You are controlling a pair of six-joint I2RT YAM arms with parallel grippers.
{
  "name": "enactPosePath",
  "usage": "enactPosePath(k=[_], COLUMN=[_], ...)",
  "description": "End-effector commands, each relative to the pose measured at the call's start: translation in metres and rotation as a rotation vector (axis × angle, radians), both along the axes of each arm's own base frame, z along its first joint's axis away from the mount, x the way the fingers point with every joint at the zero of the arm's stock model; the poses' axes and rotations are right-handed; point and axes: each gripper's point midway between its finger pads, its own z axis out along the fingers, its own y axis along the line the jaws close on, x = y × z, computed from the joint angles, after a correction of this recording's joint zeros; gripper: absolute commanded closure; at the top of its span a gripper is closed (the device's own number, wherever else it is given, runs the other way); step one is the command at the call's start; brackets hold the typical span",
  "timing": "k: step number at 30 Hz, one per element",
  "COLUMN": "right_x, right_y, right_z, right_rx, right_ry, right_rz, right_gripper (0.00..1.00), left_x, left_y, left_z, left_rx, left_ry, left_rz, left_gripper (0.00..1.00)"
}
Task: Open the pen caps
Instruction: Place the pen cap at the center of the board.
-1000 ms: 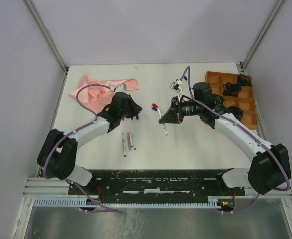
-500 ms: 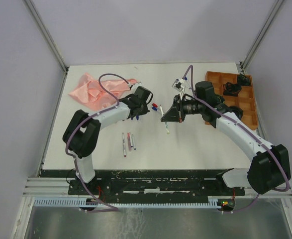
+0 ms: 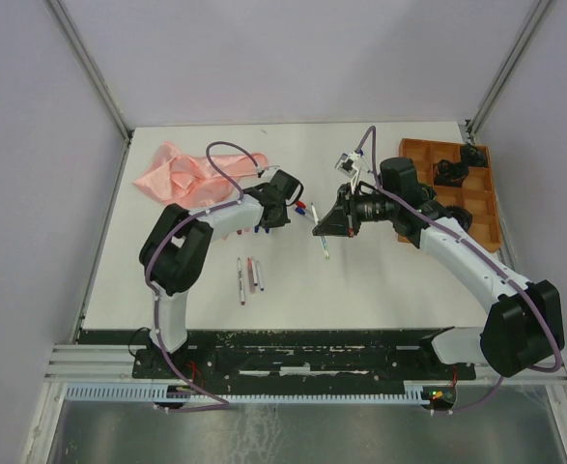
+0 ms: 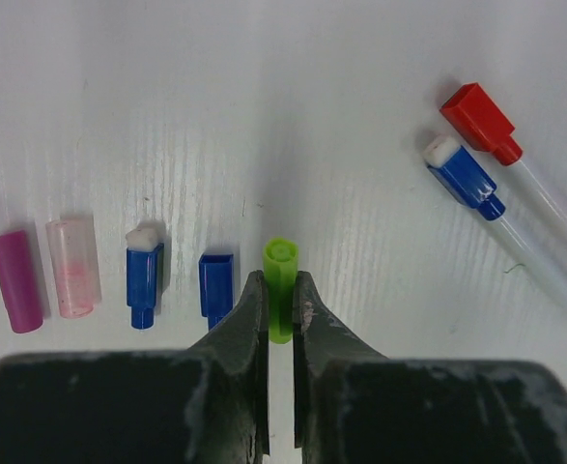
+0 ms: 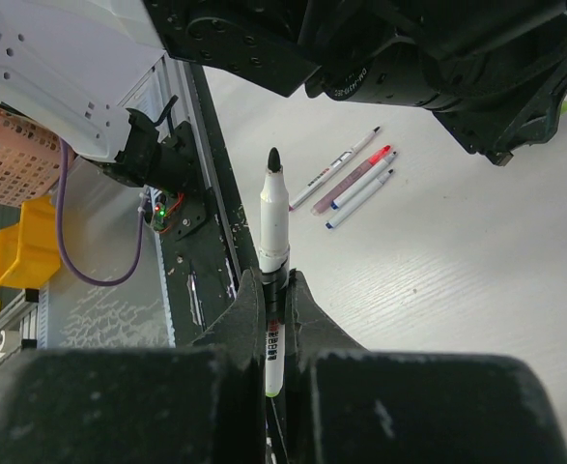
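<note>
Item, green cap [image 4: 281,263]: lay on the bench [image 3: 380,280], long axis in line with the claw fingers, round end pointing away from the wrist.
Left claw [image 4: 281,285]: closed on the green cap, one finger touching each side.
Neighbouring caps: to the green cap's left in the left wrist view, two blue caps [image 4: 216,285], a pink translucent cap [image 4: 73,266] and a purple cap [image 4: 16,280], side by side in a row, apart, axes roughly parallel.
Capped pens: red-capped pen [image 4: 478,121] and blue-capped pen [image 4: 465,176], side by side to the right, barrels running diagonally.
Item, uncapped pen [image 5: 273,222]: long axis along the claw fingers, black tip away from the wrist; from above it pointed towards the bench's far edge.
Right claw [image 5: 273,285]: closed on the uncapped pen's barrel.
Loose stock: four pens [image 3: 249,275] lay parallel near the front.
Left arm [image 3: 172,256]: folded sharply at the elbow, forearm reaching right.
Right arm [image 3: 457,256]: stretched diagonally towards mid-bench.
Surface: white bench; pink cloth [image 3: 182,174] at rear left, orange tray [image 3: 420,153] with compartments at rear right.
Room: pale lilac walls [image 3: 32,145].
</note>
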Motion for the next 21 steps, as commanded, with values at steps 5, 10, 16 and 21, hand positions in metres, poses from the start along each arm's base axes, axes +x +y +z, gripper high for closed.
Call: enactPosePath(k=[5,10,16,21], right_x=[0.0069,0.0070,0.0062,0.0060], right_y=[0.0005,0.0005,0.0004,0.0004], right_z=[0.0240,0.0245,0.0263,0.0269], right_rx=[0.029,0.031,0.036,0.038], right_ry=[-0.077,-0.077,-0.078,-0.078], right_rz=[-0.001,-0.001,0.003,0.004], right_gripper=[0.96,0.96,0.96,0.96], left_x=[0.0074,0.0062,0.0068,0.0078], left_y=[0.0009,0.0021,0.0021,0.0017], left_z=[-0.0014,-0.0032,-0.0008,0.0066], left_rx=[0.044,0.047,0.046,0.041], left_ry=[-0.010,-0.002,-0.003,-0.016], left_rz=[-0.009,-0.006,-0.002,-0.002], left_gripper=[0.85,0.77,0.65,0.64])
